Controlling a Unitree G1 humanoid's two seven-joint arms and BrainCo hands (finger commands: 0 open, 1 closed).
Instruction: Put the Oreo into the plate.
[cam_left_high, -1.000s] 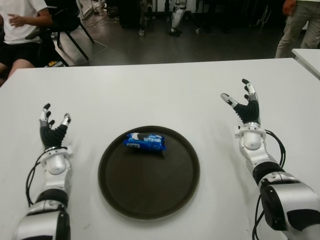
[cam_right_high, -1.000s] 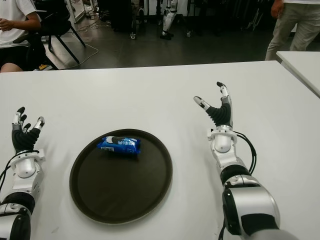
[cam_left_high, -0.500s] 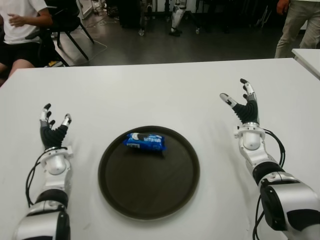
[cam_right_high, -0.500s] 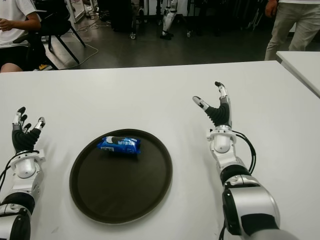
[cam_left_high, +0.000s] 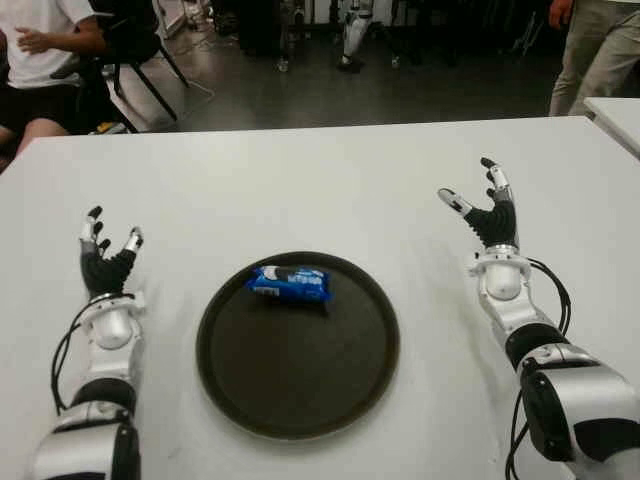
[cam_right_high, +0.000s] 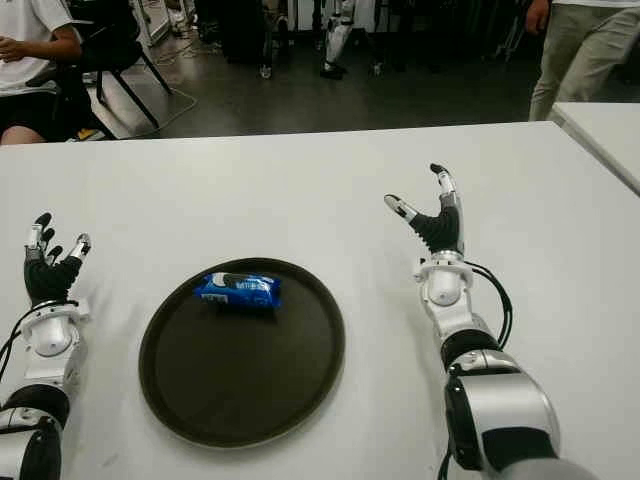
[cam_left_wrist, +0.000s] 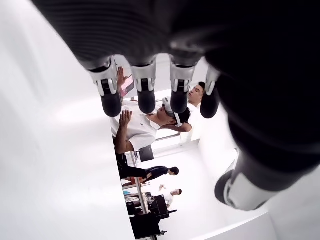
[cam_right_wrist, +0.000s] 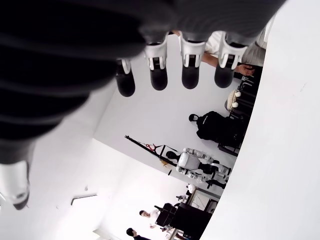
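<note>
Blue Oreo packet (cam_left_high: 289, 284) lay inside the round dark-brown plate (cam_left_high: 300, 390), toward the plate's 12 o'clock portion, long side running roughly 9 to 3 o'clock, touching the plate's floor and short of the rim. Plate sat on the white table (cam_left_high: 300, 190) near its front edge, about midway between the two arms.

Left hand (cam_left_high: 103, 255) showed at the plate's 9 o'clock, well apart from it, palm raised, fingers spread and pointing toward 12 o'clock, holding nothing. In the left wrist view, four dark fingertips (cam_left_wrist: 145, 100) stood in a row, straight and separated, with the thumb off to one side.

Right hand (cam_left_high: 483, 207) showed at the plate's 2 o'clock, also well apart from it, raised with fingers extended and thumb splayed toward the plate's side, empty. In the right wrist view, fingertips (cam_right_wrist: 158, 75) hung in a spaced row with nothing between them.

Beyond the table's far edge: a seated person in a white shirt (cam_left_high: 45, 45) at 10 o'clock beside a black chair (cam_left_high: 140, 45), and a standing person's legs in light trousers (cam_left_high: 590, 55) at 2 o'clock on the dark floor (cam_left_high: 330, 95).
</note>
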